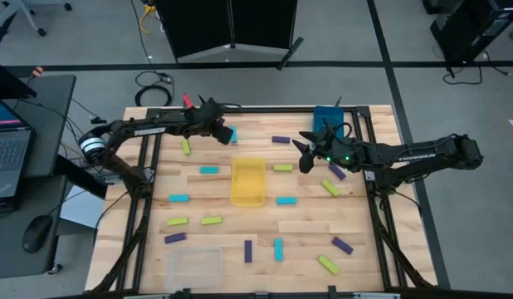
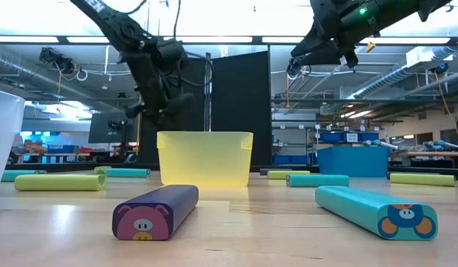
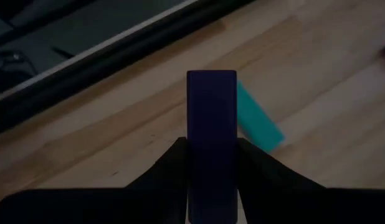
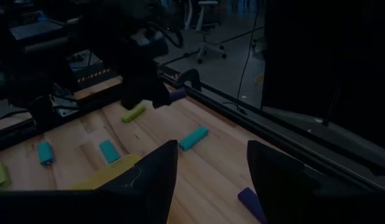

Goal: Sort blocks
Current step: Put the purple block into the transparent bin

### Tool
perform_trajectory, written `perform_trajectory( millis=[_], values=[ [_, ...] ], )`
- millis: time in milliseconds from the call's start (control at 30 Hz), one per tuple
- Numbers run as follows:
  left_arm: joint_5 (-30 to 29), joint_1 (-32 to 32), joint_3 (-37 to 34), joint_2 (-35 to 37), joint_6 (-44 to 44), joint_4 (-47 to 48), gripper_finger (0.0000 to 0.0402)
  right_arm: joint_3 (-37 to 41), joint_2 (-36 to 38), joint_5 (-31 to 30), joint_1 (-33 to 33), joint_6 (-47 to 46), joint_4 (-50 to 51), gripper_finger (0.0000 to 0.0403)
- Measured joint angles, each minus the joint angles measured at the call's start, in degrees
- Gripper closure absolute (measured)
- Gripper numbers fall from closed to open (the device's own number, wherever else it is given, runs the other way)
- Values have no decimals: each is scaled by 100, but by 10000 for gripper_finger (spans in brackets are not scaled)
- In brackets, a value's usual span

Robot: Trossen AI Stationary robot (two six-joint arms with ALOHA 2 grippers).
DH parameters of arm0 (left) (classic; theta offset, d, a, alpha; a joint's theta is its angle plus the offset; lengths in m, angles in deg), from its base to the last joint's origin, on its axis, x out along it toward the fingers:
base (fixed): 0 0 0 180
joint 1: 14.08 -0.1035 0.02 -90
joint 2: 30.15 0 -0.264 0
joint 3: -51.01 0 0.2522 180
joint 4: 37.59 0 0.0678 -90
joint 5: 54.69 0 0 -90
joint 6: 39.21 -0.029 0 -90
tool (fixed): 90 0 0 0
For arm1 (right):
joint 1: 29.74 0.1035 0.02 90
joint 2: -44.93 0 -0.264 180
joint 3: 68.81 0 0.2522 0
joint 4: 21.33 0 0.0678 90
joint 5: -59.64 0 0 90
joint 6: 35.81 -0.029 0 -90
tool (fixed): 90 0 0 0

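Cyan, yellow-green and purple blocks lie flat, scattered over the wooden table (image 1: 306, 228). My left gripper (image 3: 211, 155) hovers near the table's far edge, left of the middle (image 1: 217, 129), shut on a purple block (image 3: 211, 112). A cyan block (image 3: 258, 121) lies on the table just below it. My right gripper (image 4: 212, 149) is open, holds nothing and hangs above the table right of the yellow bin (image 1: 303, 154). In the right wrist view the left gripper (image 4: 146, 78) shows with the purple block (image 4: 177, 94) sticking out of it. My left gripper pinches the purple block between its two fingers (image 3: 174, 158), which sit on the block's long sides (image 3: 211, 149). The block lies along the fingers, and its free end (image 3: 211, 84) sticks out past the fingertips. It is lifted clear of the table.
A yellow bin (image 1: 248, 195) stands mid-table, a blue bin (image 1: 323, 114) at the far edge by the right arm, and a clear bin (image 1: 194, 266) at the near edge. Black frame rails run along both table sides. A laptop and a mouse sit on a desk to the left.
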Motion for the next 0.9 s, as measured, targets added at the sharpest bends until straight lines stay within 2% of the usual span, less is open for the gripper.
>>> perform_trajectory(
  millis=[267,467,633,900],
  values=[
    [11,441,7,838,-159,62,296,0,0,0,0,8,0,199],
    [51,936,11,1430,-545,447,296,0,0,0,0,48,0,201],
    [204,1522,11,1815,-886,1030,296,0,0,0,-12,63,0,199],
    [552,2748,11,2186,-913,1710,296,0,0,0,-17,74,12,204]
  ],
)
